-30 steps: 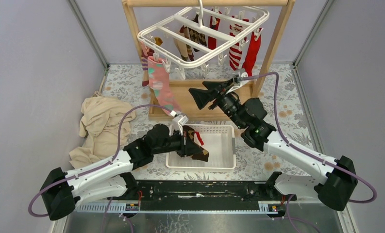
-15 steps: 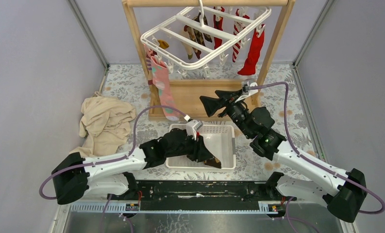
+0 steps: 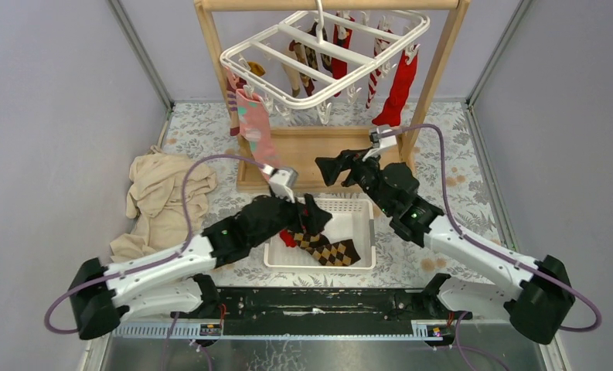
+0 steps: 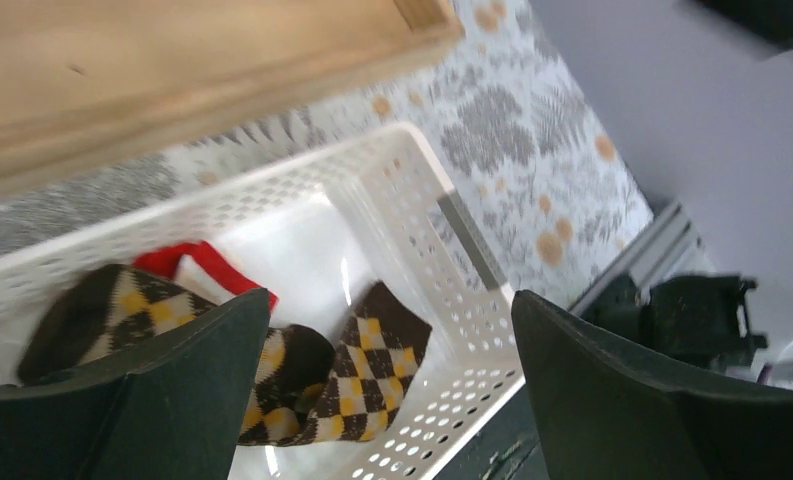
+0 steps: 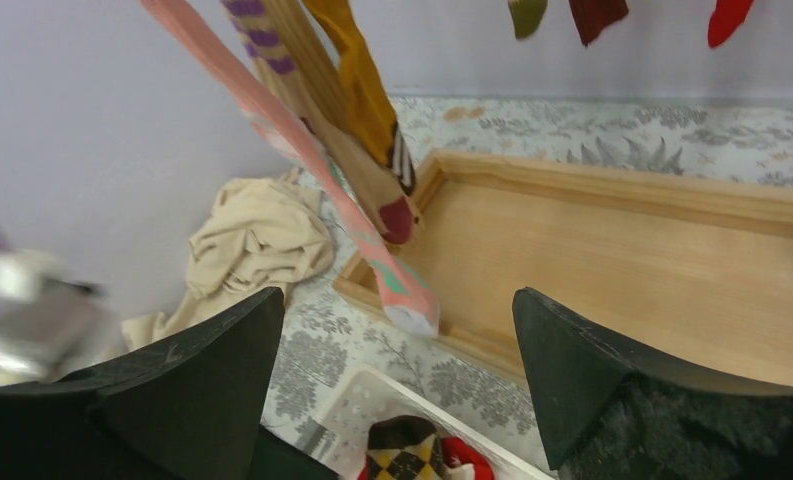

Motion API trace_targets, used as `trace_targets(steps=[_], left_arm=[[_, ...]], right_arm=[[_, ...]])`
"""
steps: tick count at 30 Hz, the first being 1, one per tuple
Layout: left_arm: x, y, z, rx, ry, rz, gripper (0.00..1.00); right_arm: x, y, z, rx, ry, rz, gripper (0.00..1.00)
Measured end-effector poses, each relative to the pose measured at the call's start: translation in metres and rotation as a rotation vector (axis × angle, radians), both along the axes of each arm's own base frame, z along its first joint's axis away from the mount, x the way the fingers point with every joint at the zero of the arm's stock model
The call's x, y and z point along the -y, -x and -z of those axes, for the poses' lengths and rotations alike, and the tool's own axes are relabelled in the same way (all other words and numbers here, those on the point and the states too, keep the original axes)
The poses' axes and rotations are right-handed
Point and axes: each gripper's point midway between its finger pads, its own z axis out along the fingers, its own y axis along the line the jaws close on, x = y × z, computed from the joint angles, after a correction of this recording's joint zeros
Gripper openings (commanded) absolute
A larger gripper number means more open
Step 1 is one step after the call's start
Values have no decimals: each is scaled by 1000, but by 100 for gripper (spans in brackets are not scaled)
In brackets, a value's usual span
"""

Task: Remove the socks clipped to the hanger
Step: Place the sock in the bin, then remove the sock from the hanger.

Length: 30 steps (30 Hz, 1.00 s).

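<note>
Both released, empty: left claw [image 4: 390,300] over basket [image 4: 442,270]; I judge right claw [image 5: 397,300] nearer pink sock [image 5: 372,262], hanging steeply upper left.

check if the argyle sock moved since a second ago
Yes, the argyle sock has dropped from the left gripper, which held it over the white basket's left side; it now lies flat by the near wall.

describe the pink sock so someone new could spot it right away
Look to the wooden rack at the back and the white hanger hooked on it. The pink sock hangs at the hanger's left front corner: pink with green patches, longer than its neighbours.
</note>
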Motion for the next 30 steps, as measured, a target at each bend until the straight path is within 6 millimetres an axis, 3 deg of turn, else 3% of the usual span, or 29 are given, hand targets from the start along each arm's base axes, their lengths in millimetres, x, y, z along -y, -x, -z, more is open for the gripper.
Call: trace_targets(steps=[6, 13, 20, 26, 28, 30], left_arm=[[-61, -4, -44, 88, 107, -218, 99], [-117, -2, -40, 84, 112, -402, 99], [-139, 0, -36, 81, 102, -470, 98], [-144, 1, -27, 71, 70, -478, 98], [-145, 2, -26, 71, 69, -480, 98], [-146, 2, -27, 73, 72, -481, 98]], right_arm=[[-21, -21, 40, -62, 63, -46, 88], [-75, -47, 54, -20, 72, -172, 87], [-128, -89, 64, 60, 83, -247, 87], [-156, -113, 78, 65, 52, -344, 84], [-165, -115, 83, 56, 38, -388, 76], [-170, -115, 87, 43, 28, -417, 59]])
